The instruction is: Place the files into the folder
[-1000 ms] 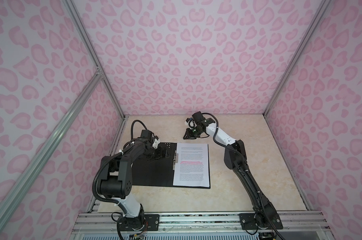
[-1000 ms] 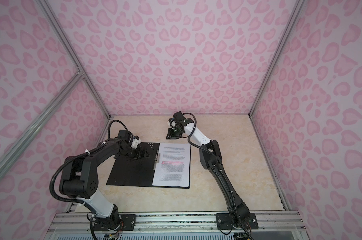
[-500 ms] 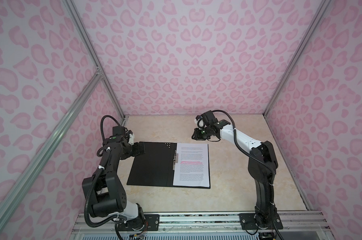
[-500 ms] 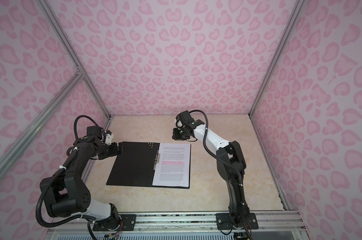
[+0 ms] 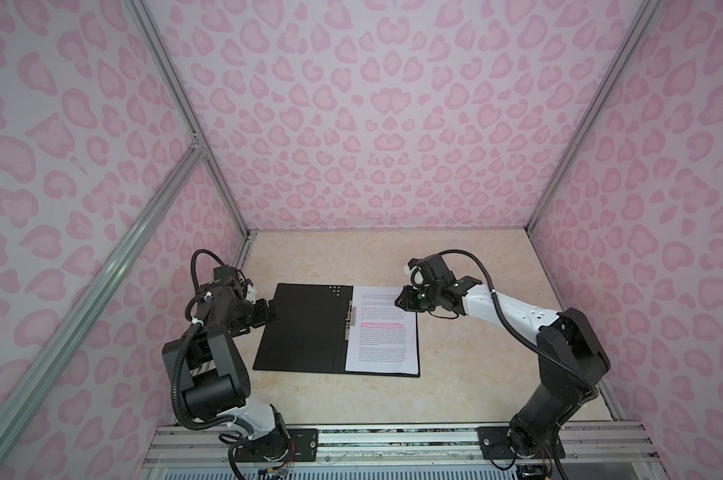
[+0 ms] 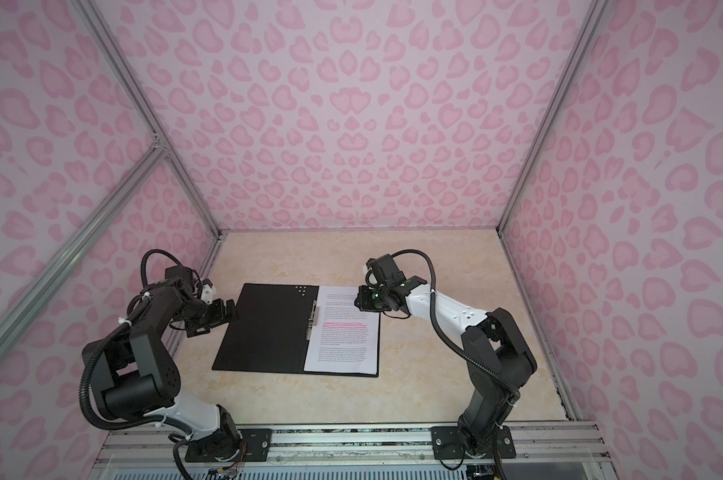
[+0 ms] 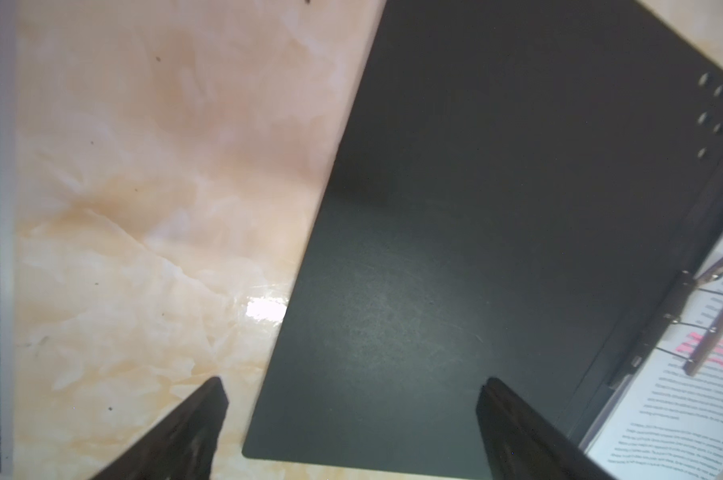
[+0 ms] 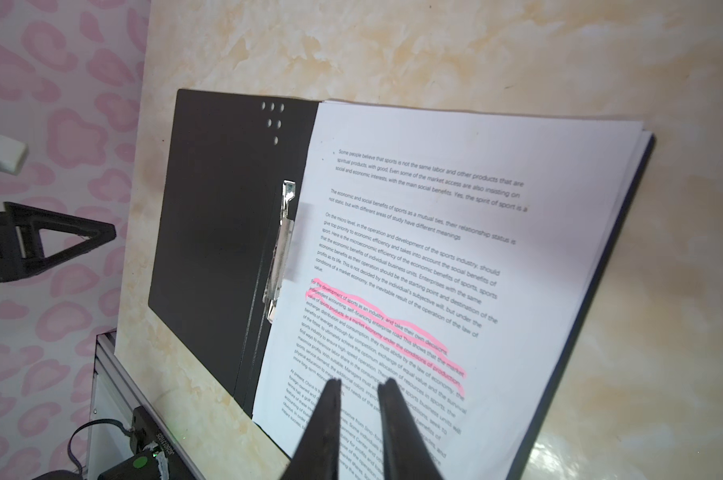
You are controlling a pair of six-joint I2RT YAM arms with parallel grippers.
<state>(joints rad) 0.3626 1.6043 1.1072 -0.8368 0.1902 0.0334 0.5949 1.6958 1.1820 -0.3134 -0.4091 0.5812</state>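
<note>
The folder (image 5: 305, 328) (image 6: 264, 328) lies open and flat on the table, black inside up, with its metal clip (image 8: 282, 245) along the spine. The files (image 5: 382, 340) (image 6: 343, 340), white printed sheets with pink highlighted lines, rest stacked on its right half. My left gripper (image 5: 268, 313) (image 6: 228, 311) is open, low beside the outer edge of the bare left cover (image 7: 476, 208); in the left wrist view the left gripper (image 7: 353, 384) straddles that edge. My right gripper (image 5: 399, 301) (image 8: 361, 382) hovers over the files' far right corner, its fingers a narrow gap apart and holding nothing.
Pink patterned walls close in the beige marble table (image 5: 476, 332) on three sides, with an aluminium post (image 5: 243, 249) near the left arm. A metal rail (image 5: 393, 440) carrying both arm bases runs along the front edge.
My left gripper has pulled back leftwards off the left cover to its outer edge. My right gripper has come nearer, from beyond the folder's far edge to above the files' far corner.
</note>
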